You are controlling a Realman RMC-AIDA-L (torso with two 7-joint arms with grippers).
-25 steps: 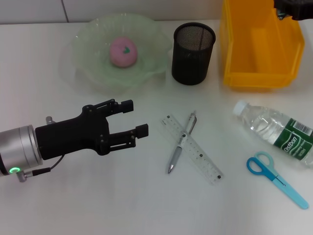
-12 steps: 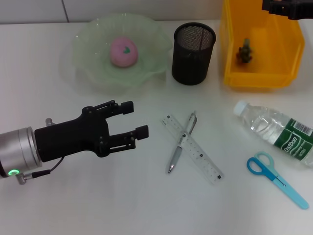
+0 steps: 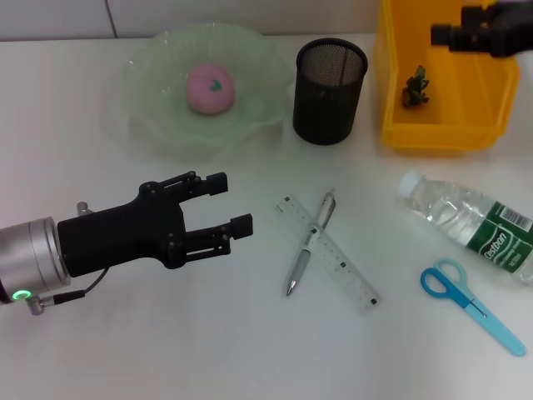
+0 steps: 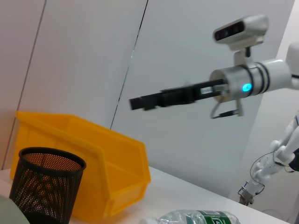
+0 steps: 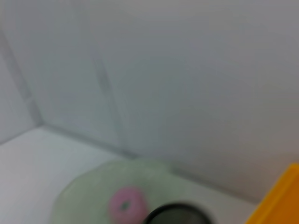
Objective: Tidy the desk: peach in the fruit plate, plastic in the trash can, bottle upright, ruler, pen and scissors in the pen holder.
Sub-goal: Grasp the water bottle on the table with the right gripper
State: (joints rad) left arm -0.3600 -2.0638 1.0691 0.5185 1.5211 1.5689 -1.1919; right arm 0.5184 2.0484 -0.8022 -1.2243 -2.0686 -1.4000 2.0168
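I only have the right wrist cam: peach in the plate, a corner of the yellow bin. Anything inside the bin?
Observer: Yes. In the head view a small dark-green plastic scrap lies on the floor of the yellow bin. The right gripper is above the bin.
Operator: Bottle upright?
Observer: No. The bottle lies on its side on the table, right of centre, with its cap toward the bin. The scissors lie flat just in front of it.
Operator: Left arm?
Observer: The left gripper hovers over the table's front left, fingers open and empty. The pen crosses the ruler to its right. Neither is in the holder.
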